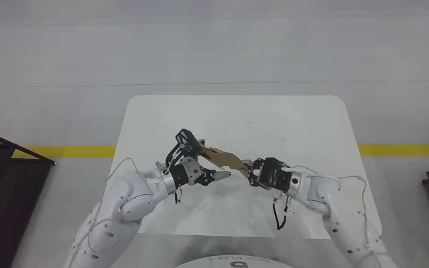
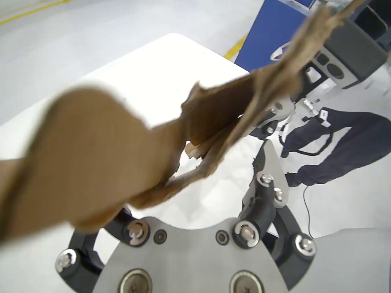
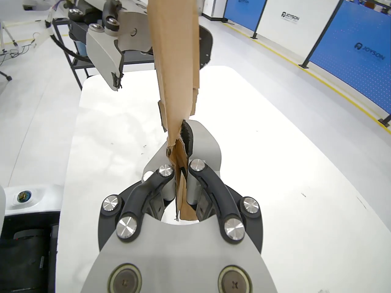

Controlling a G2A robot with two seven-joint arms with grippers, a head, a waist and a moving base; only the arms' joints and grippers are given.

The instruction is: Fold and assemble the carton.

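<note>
Two grippers met at one flattened carton, held up over the table in the top view. The right gripper had one end between its fingertips, and the other end reached the left gripper. With a single pinch apparently carrying the board, I judged it could slip out or tear if the left arm pushed or twisted against it. A close off the fold line could also crease it wrongly.

From the left wrist, the fingers stood wide apart. One finger was bare and clear of the cardboard, which lay across the other and hid it, so I could not tell whether it touched.

From the right wrist, the fingers were clamped on the carton's frayed end, and the board ran straight out beyond their tips.
</note>
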